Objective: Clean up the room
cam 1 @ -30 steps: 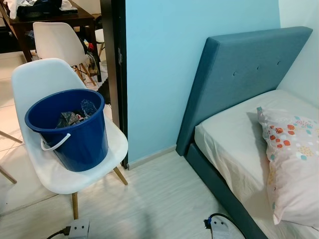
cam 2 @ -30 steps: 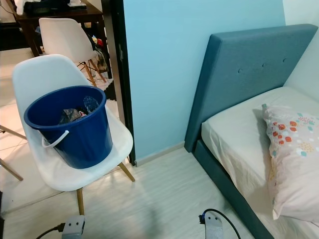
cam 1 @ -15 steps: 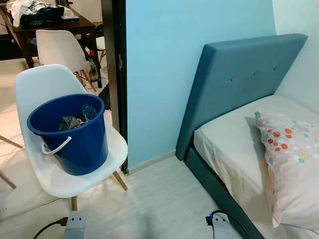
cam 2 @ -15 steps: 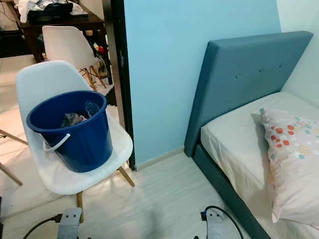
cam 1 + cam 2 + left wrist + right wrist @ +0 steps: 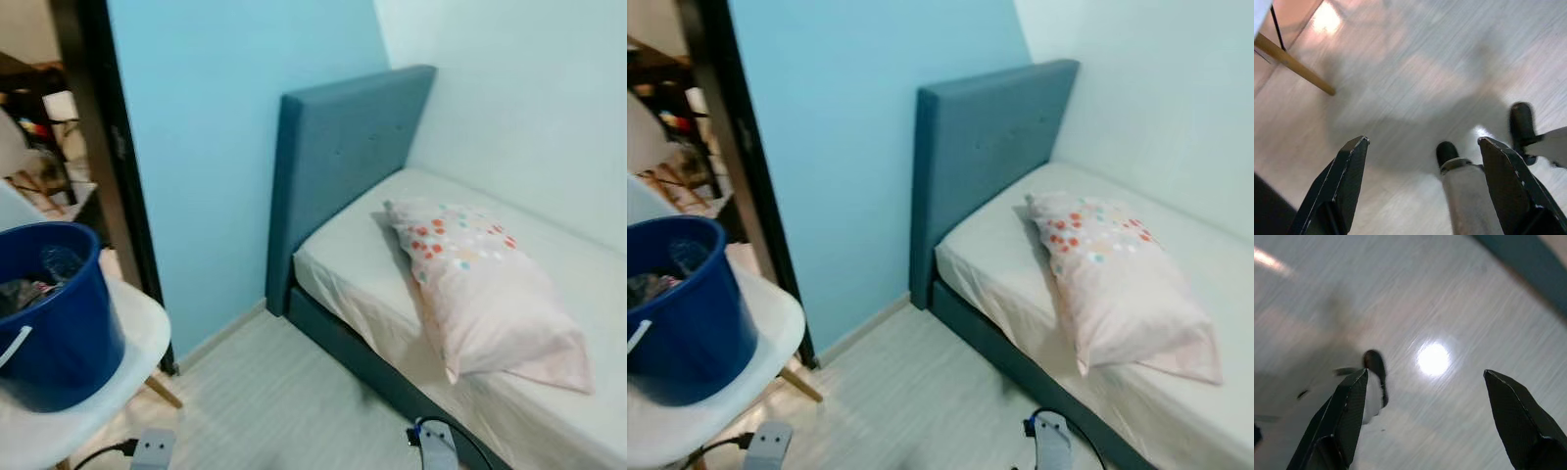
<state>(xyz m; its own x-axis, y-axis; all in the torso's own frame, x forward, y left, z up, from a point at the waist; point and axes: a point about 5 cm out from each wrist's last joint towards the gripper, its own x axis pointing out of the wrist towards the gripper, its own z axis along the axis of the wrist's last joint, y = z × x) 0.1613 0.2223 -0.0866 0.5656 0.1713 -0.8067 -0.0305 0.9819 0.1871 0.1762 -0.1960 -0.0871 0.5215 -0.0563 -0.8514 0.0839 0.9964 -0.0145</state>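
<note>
Bucket [image 5: 49, 318], dark blue with a white handle and some crumpled items inside, sits on the seat of a white chair [image 5: 118, 387] well off to the left of both sets of jaws, beyond the left arm's side. Left gripper [image 5: 1422, 147] hangs low over the pale wood-look floor [image 5: 274, 406], its jaws spread wide apart with nothing between them; in the left wrist view a wooden chair leg [image 5: 1293, 64] lies ahead of those jaws and the robot's own leg and foot show between them. Right gripper [image 5: 1425, 379] likewise hangs over the floor with jaws wide apart and empty, a bright light reflection on the boards between them and the dark teal bed frame [image 5: 1528, 269] crossing ahead of them.

Further ahead of the right jaws stands the bed [image 5: 1019, 264], with a teal padded headboard [image 5: 343, 166] against a light blue wall [image 5: 216, 117]. A pink pillow [image 5: 480, 289] with coloured dots lies on the cream sheet. A dark door frame [image 5: 108, 176] rises just behind the chair.
</note>
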